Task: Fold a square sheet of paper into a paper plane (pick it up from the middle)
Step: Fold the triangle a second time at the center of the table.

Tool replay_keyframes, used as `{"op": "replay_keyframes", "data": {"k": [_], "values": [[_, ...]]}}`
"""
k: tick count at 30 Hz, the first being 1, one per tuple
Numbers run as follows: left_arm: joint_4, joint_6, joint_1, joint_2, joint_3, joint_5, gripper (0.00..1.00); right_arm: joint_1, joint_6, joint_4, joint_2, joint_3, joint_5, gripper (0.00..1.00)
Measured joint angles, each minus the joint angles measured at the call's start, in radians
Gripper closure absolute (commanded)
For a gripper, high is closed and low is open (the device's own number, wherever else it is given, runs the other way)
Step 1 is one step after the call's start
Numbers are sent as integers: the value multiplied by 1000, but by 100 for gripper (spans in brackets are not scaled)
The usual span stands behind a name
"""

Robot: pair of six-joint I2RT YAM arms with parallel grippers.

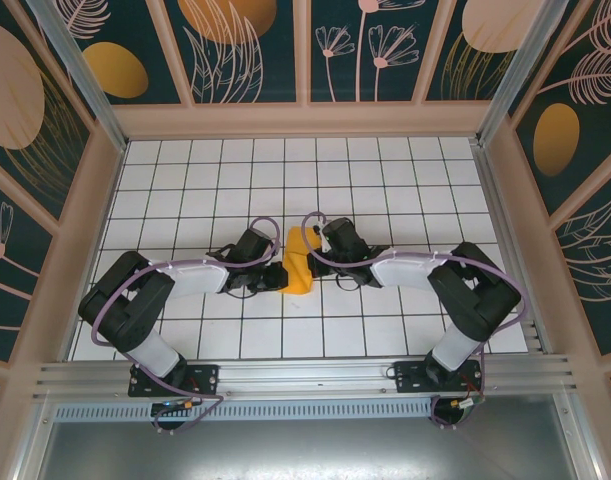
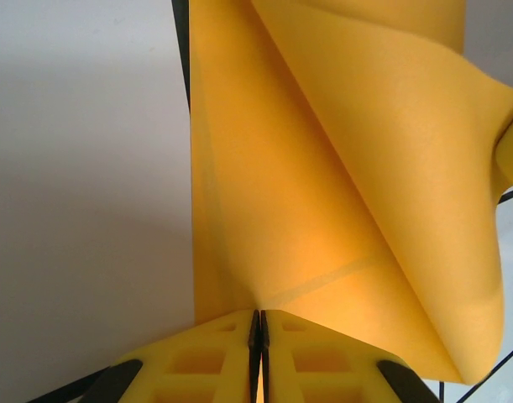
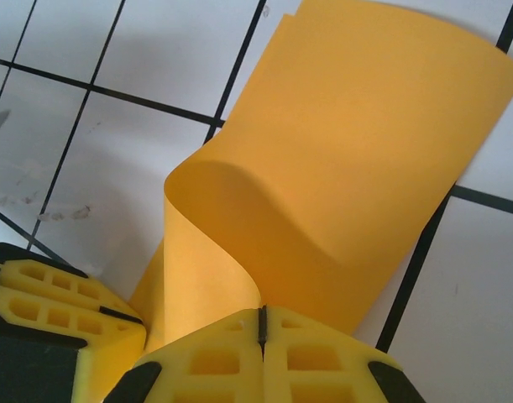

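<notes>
The square sheet of paper (image 1: 298, 262) is orange-yellow, folded over and curled, and lies on the white tiles with one flap lifted at the table's middle. My left gripper (image 1: 276, 271) comes at it from the left and is nearly shut, its tips on the paper's left side. In the left wrist view the left gripper (image 2: 257, 323) presses down on the sheet (image 2: 323, 185) where a faint diagonal crease ends. My right gripper (image 1: 316, 241) comes from the right. In the right wrist view the right gripper (image 3: 261, 323) is shut on a bent-over flap of the sheet (image 3: 357, 168). The left fingers (image 3: 63, 311) show beside it. A paper plane is out of view.
The tiled table (image 1: 285, 180) is boxed in by patterned walls (image 1: 305, 50) at the back and on both sides. An aluminium rail (image 1: 305, 372) runs along the near edge by the arm bases. Purple cables loop over both arms.
</notes>
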State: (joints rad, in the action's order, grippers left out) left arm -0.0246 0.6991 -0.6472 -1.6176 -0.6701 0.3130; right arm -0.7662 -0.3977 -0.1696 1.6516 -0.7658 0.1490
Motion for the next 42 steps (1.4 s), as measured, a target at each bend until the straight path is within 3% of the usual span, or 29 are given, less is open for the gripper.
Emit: {"op": "replay_keyframes", "data": {"k": [34,42], "values": [[0,0,0,-3,-2,3,85,2,0,10,85,-15,-18,100],[19,4,0,29,-4,-28,77,2,-1,10,85,-15,-19,100]]}}
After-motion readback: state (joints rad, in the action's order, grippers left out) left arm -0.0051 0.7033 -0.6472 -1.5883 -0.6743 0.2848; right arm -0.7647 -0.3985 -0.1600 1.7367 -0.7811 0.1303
